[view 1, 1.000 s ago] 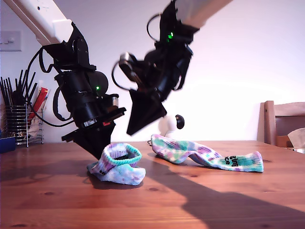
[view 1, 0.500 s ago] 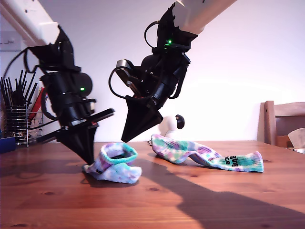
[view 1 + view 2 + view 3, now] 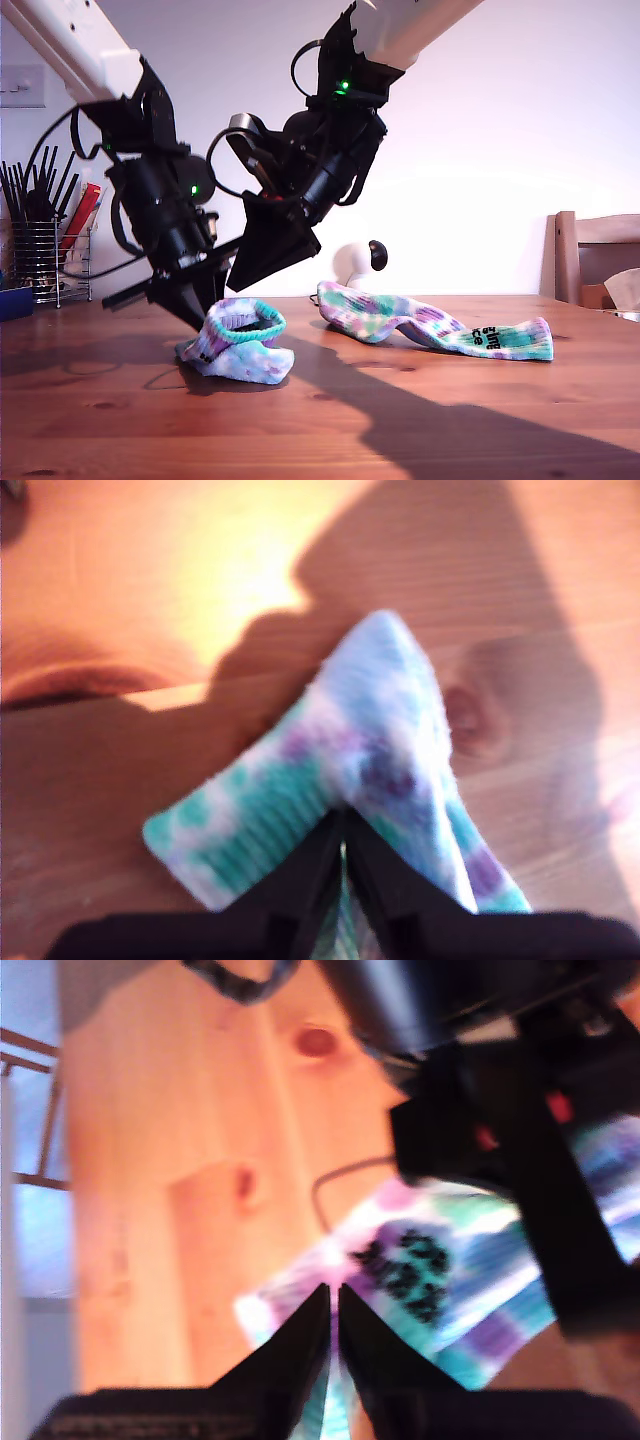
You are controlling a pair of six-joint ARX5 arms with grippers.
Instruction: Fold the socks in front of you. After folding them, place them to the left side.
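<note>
Exterior view: folded sock (image 3: 240, 345) bunched on the surface (image 3: 330, 430), second sock (image 3: 435, 328) flat toward that view's right, unfolded. First pincer (image 3: 343, 852) pinched tight on the folded sock. Second pincer (image 3: 332, 1305) closed over it; grip unclear, blurred. Roughly half done; not yet placing left.

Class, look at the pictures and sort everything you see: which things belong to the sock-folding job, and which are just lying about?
Belongs to the job:
- bunched sock, pinched by my first gripper
- stretched-out sock
- my second gripper, hanging shut above the bunched sock

Just lying about:
- utensil rack
- small white object behind the socks
- wooden chair
</note>
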